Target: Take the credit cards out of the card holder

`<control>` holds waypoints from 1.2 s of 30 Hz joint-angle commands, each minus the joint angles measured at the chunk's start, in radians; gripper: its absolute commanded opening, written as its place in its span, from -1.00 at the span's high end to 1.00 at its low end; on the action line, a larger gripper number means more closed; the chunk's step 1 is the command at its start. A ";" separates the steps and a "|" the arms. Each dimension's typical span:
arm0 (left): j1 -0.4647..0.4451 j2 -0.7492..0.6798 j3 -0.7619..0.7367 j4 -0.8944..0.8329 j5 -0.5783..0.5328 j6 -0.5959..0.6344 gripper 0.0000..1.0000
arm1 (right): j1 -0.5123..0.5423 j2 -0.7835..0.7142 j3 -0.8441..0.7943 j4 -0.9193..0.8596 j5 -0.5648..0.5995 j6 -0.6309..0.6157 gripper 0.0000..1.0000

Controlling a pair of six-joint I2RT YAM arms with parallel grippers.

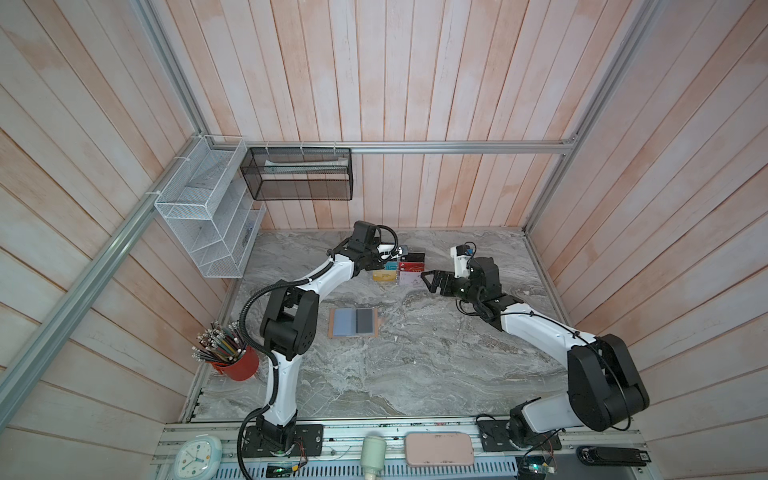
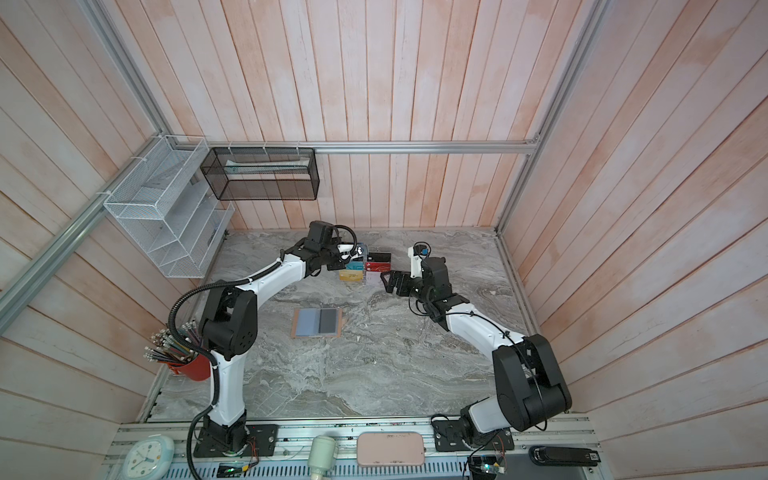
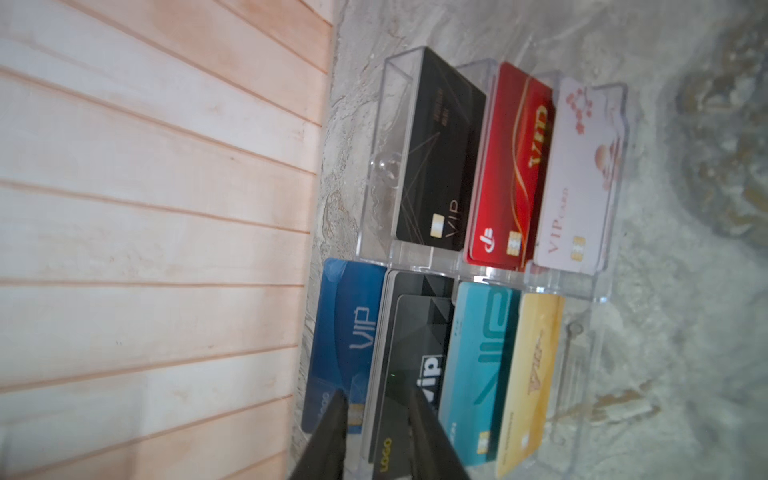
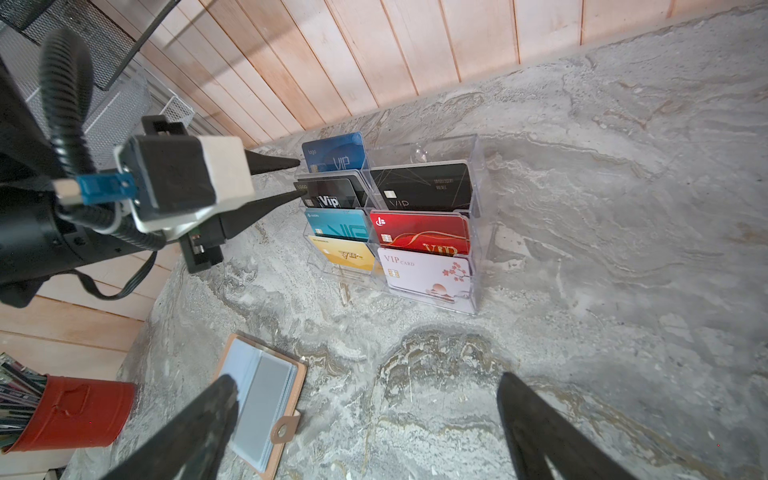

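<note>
The card holder (image 1: 354,328) (image 2: 318,322) lies open and flat mid-table, a tan wallet with pale blue and grey lining (image 4: 270,395); I see no card in it. The credit cards stand in a clear acrylic rack (image 4: 482,187) near the back wall: a black Vip card (image 4: 332,195) (image 3: 415,353), a dark red one (image 4: 419,230) and another black one (image 4: 422,187). My left gripper (image 3: 376,395) (image 4: 297,176) (image 1: 380,265) is at the rack, its jaws apart on either side of the black Vip card's end. My right gripper (image 1: 426,279) (image 4: 365,380) hangs open and holds nothing, right of the rack.
The rack also holds blue (image 4: 334,153), teal (image 4: 336,222), yellow (image 4: 345,257) and white (image 4: 428,272) cards. A red pencil cup (image 1: 235,361) stands front left. Wire baskets (image 1: 208,208) hang on the left wall. A pink case (image 1: 438,449) and a clock (image 1: 197,457) lie on the front rail.
</note>
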 commanded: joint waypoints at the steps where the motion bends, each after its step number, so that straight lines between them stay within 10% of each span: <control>1: 0.004 -0.118 -0.064 0.210 0.039 -0.146 0.26 | -0.004 -0.010 0.002 0.012 -0.008 0.007 -0.96; 5: 0.003 -0.208 -0.150 0.323 0.049 -0.265 -0.35 | -0.005 -0.013 -0.003 0.010 -0.016 0.002 -0.96; 7: 0.002 -0.250 -0.187 0.356 0.042 -0.314 -1.00 | -0.004 -0.012 -0.004 0.011 -0.021 0.001 -0.96; 15: 0.022 -0.354 -0.227 0.340 -0.059 -0.721 -1.00 | -0.004 -0.009 -0.008 0.016 -0.042 0.007 -0.96; 22: 0.120 -0.348 -0.236 0.296 0.098 -1.222 -1.00 | 0.002 0.004 -0.020 0.035 -0.058 0.004 -0.96; 36: 0.172 -0.465 -0.617 0.520 0.271 -1.759 -1.00 | 0.127 0.085 0.011 0.086 -0.106 -0.016 -0.96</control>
